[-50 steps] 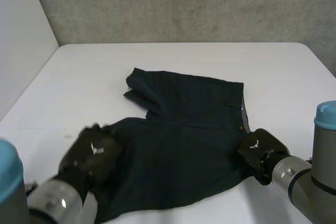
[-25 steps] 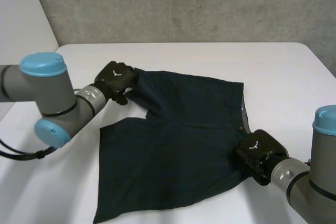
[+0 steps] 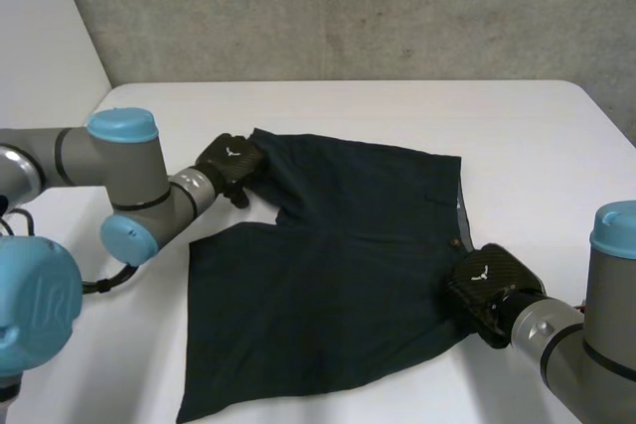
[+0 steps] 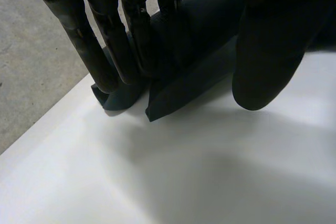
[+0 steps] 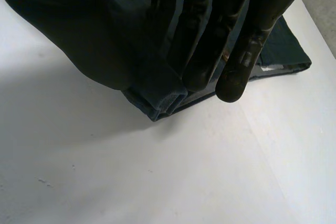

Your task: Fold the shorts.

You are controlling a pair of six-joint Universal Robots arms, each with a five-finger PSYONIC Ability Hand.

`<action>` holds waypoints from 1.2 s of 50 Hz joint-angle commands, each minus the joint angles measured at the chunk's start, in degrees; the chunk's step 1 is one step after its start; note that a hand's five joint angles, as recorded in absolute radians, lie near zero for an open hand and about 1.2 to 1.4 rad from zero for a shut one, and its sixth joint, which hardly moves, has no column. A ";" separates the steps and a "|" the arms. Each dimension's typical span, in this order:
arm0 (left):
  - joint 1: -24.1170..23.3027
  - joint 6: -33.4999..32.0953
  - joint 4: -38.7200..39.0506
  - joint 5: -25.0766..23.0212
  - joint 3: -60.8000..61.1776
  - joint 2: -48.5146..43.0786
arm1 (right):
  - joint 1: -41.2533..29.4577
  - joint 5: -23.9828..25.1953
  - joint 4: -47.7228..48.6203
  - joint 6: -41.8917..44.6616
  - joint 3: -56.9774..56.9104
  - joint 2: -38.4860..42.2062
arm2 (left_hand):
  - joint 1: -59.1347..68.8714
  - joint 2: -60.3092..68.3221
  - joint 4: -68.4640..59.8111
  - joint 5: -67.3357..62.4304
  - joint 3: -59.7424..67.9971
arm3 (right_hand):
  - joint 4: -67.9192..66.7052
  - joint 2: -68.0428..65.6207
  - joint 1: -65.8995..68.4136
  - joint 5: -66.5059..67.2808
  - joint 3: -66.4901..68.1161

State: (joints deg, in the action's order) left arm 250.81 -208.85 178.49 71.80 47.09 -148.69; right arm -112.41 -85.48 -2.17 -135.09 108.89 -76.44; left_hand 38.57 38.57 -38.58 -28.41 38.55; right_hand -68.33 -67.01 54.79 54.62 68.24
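Dark navy shorts [image 3: 338, 255] lie spread flat on the white table [image 3: 348, 106], waistband to the right and legs to the left. My left hand [image 3: 231, 159] is at the far leg's hem corner. In its wrist view the fingers [image 4: 105, 51] press on the folded hem [image 4: 178, 90], with the thumb [image 4: 268, 51] on the hem's other side, pinching it. My right hand [image 3: 485, 288] is at the near corner of the waistband. There its fingers [image 5: 247, 40] and thumb [image 5: 79, 40] squeeze the thick waistband fold [image 5: 157, 95].
A concrete wall [image 3: 348, 7] runs behind the table and a white panel [image 3: 40, 67] stands at the left. Bare tabletop surrounds the shorts, widest beyond them and at the far right.
My left arm swung from the near left leg up to the far leg's hem, and its fingers closed onto the hem. The right hand stayed at the waistband corner.
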 commanded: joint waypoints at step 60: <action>-4.62 3.79 -3.14 28.05 20.81 29.30 | -0.35 0.31 0.15 -5.71 -1.57 -0.20 | -17.76 -17.76 17.77 17.60 -17.74 | -11.67 -12.99 25.21 15.38 11.76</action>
State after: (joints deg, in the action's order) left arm 245.46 -209.87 176.46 100.43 59.92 -129.39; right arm -112.62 -85.29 -1.83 -136.68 109.19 -76.49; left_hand 17.90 17.62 -17.30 -7.33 17.87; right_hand -68.33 -67.01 54.79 54.62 68.24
